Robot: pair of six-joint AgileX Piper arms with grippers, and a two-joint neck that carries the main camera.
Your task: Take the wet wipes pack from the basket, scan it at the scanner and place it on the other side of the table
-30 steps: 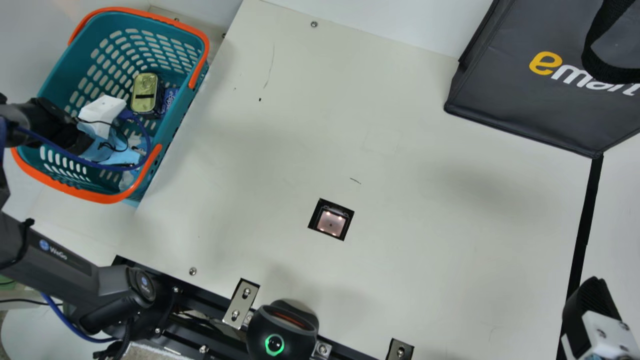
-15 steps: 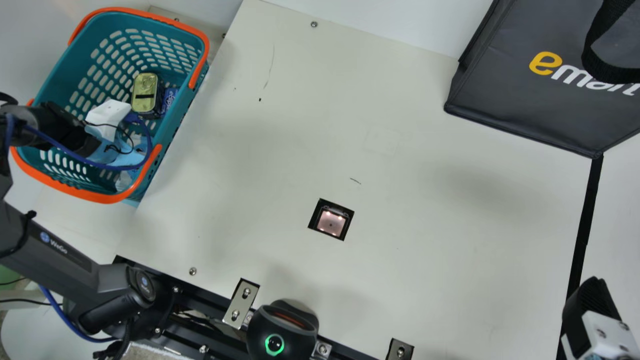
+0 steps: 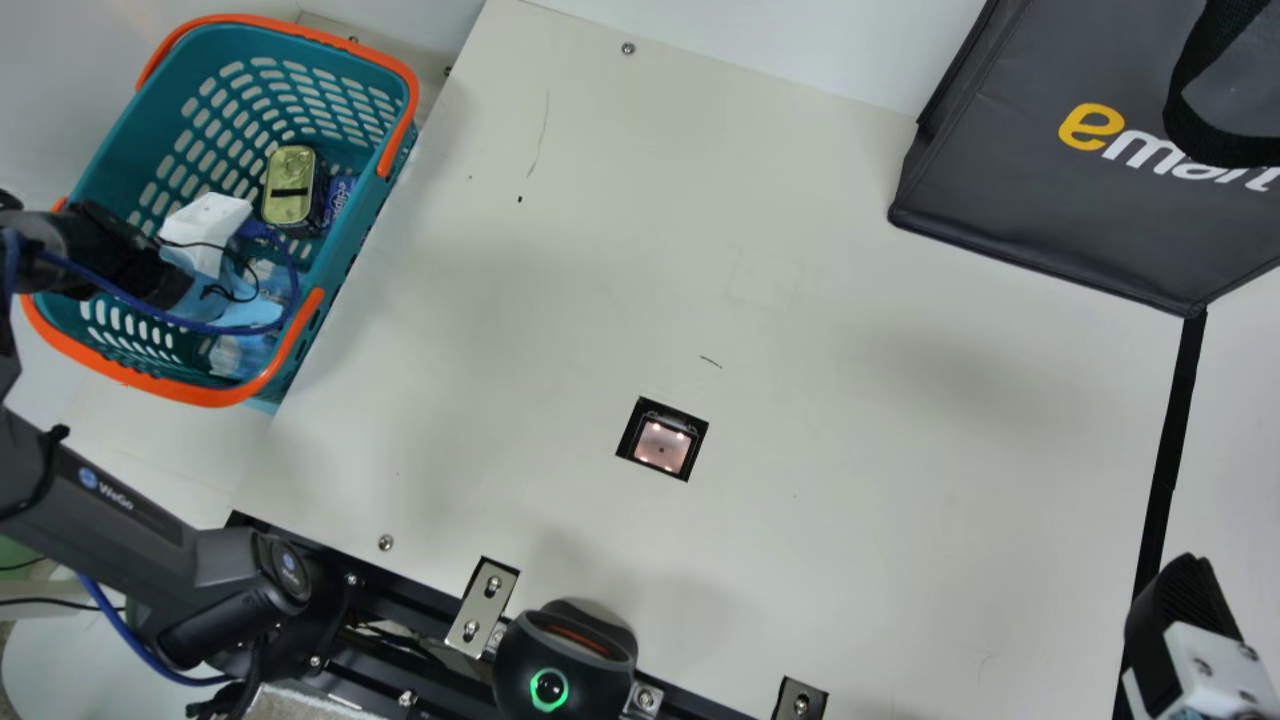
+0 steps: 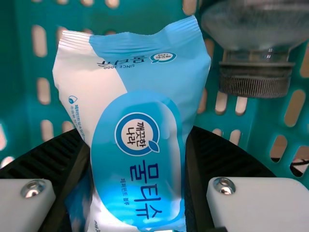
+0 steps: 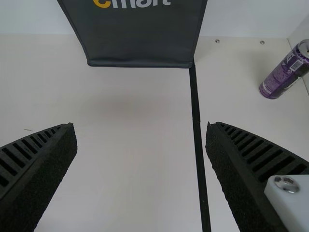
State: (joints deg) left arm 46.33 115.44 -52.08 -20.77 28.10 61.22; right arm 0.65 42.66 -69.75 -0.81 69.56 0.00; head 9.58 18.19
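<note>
In the left wrist view, the left gripper (image 4: 136,131) has its black ribbed fingers pressed against the two sides of a soft, blue-and-white plastic wet wipes pack (image 4: 145,108), which lies between them inside the teal plastic basket (image 4: 28,92). The grip seems firm, but the pack looks pliable: a loose squeeze could let it slide out during the lift, and a hard one could crease the film so that a code reads badly. A clear plastic bottle with a dark ribbed cap (image 4: 256,79) lies just beside the pack and could be knocked or dragged.

In the main view, the basket's orange handle (image 3: 130,378) could snag the pack or the blue cable (image 3: 190,325) if the left arm swings across too low. The square, lit scanner (image 3: 662,446) sits in the cream table (image 3: 560,270); a pack presented with its code turned away may fail to scan.

In the right wrist view, the right gripper (image 5: 140,126) is spread apart, holding nothing. Were it to stay by the drop area, the two arms could collide at the placing.
</note>
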